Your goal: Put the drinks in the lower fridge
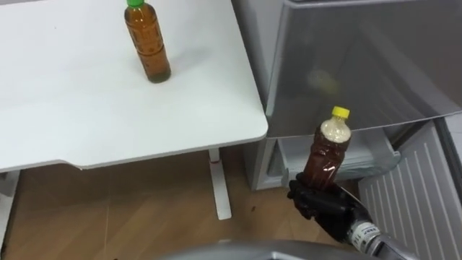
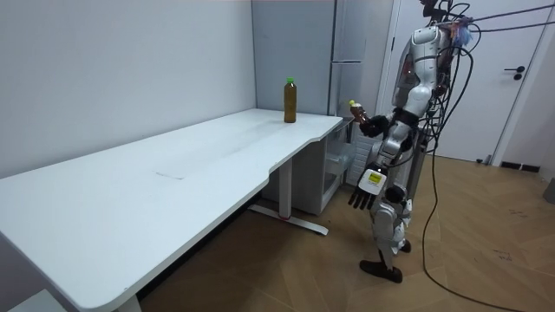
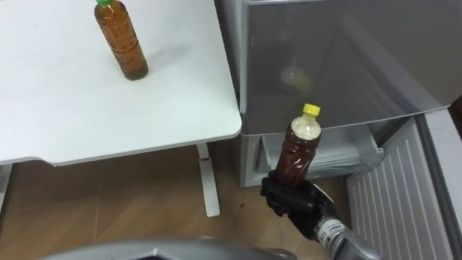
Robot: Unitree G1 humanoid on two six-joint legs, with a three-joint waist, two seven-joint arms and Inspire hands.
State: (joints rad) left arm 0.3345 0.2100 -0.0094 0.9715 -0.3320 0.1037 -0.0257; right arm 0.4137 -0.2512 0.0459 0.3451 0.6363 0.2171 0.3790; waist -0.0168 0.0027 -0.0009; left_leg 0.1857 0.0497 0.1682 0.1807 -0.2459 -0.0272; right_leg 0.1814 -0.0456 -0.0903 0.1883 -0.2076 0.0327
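My right hand (image 1: 321, 208) is shut on a brown drink bottle with a yellow cap (image 1: 328, 148), held upright in front of the grey fridge (image 1: 361, 58). It is just above the open lower compartment (image 1: 339, 160). A second brown bottle with a green cap (image 1: 148, 43) stands upright on the white table (image 1: 72, 108), near its far edge. In the room view I stand in front of the fridge, beside the table's far end. My left hand (image 2: 364, 198) hangs at my side there, its fingers relaxed and holding nothing.
The lower fridge door (image 1: 419, 195) is swung open to my right, its ribbed white inside facing me. The table's corner (image 1: 256, 126) and its white leg (image 1: 220, 184) are close on the left. Wooden floor lies under the table and in front of the fridge.
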